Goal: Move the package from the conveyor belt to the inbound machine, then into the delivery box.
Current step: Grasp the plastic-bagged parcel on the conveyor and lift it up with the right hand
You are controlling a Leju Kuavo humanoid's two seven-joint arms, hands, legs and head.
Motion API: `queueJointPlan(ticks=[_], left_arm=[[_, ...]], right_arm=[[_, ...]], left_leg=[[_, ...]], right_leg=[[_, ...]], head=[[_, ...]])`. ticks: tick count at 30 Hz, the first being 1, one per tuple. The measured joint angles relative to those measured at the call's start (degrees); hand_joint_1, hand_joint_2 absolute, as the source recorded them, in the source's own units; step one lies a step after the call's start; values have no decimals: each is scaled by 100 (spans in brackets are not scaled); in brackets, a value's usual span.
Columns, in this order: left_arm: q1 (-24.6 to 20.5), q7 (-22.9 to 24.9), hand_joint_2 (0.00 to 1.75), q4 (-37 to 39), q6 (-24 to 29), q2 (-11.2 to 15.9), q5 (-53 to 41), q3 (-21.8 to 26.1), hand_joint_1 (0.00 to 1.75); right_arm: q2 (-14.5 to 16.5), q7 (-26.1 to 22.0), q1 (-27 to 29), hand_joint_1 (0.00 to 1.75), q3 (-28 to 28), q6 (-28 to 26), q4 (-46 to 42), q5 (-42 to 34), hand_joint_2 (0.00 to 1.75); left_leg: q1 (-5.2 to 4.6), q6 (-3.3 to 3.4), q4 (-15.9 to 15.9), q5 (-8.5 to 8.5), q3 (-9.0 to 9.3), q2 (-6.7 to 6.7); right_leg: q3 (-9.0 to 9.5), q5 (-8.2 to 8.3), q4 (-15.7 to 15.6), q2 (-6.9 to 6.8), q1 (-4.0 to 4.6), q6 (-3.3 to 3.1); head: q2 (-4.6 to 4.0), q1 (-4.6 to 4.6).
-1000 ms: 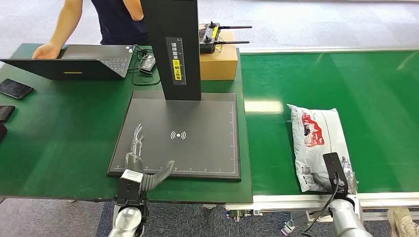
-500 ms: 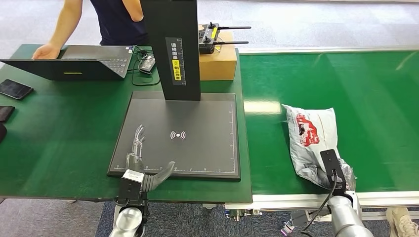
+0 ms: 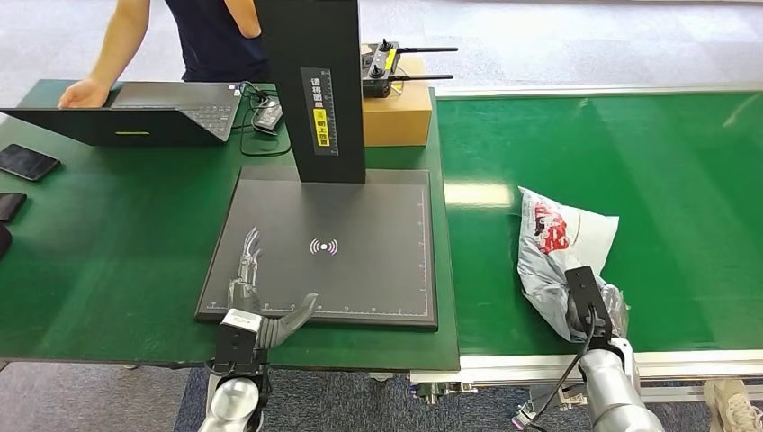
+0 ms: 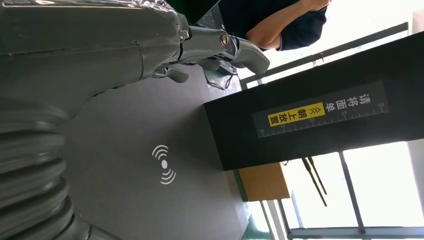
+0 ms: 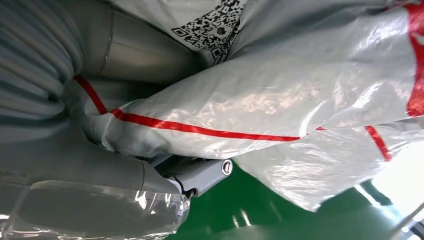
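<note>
Since one second earlier the package [image 3: 560,252] had shifted leftward along the conveyor belt [image 3: 666,171] and crumpled: it lay flat and elongated before, and was now bunched, its near end drawn up under the right hand [image 3: 589,310]. The left hand [image 3: 256,301] had not changed place.

Near edge: the right hand gripped the package's near end, with fingers wrapped into the film; the right wrist view showed grey plastic pressed against the thumb [image 5: 200,175] and the palm. The package was a soft grey-white poly mailer, glossy and wrinkled, with red stripes along its seams, a red printed patch on the upper face and a QR-code label [image 5: 212,27] near the held end. It sat on the belt near the belt's left end, just beside the inbound machine [image 3: 378,270] but apart from it.

The left hand rested over the near left corner of the machine's dark base plate, fingers extended and spread, thumb out to the side, holding nothing.

Mid distance: a wireless symbol [image 3: 324,247] marked the plate's centre; the black upright column [image 3: 315,90] carried a yellow label.

Far: a cardboard box [image 3: 396,112] with a controller [image 3: 382,65] on top, a laptop [image 3: 135,112], a phone [image 3: 27,161], and a person [image 3: 180,36] with one hand on the table.
</note>
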Motion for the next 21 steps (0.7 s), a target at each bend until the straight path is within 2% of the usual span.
queueJointPlan(ticks=[11, 21], left_arm=[[-1, -77, 175, 0, 63, 0, 69, 4, 0], [-5, -125, 175, 15, 44, 0, 70, 4, 0]], right_arm=[[400, -277, 329, 171, 540, -472, -1321, -249, 175], [690, -442, 855, 170, 1371, -1495, -2968, -285, 175]], left_leg=[[-1, 0, 0, 0, -5, -2], [-1, 0, -1, 0, -8, -2]], right_leg=[[-5, 0, 0, -1, -1, 0], [-8, -2, 0, -1, -1, 0]], head=[[0, 0], [0, 1]])
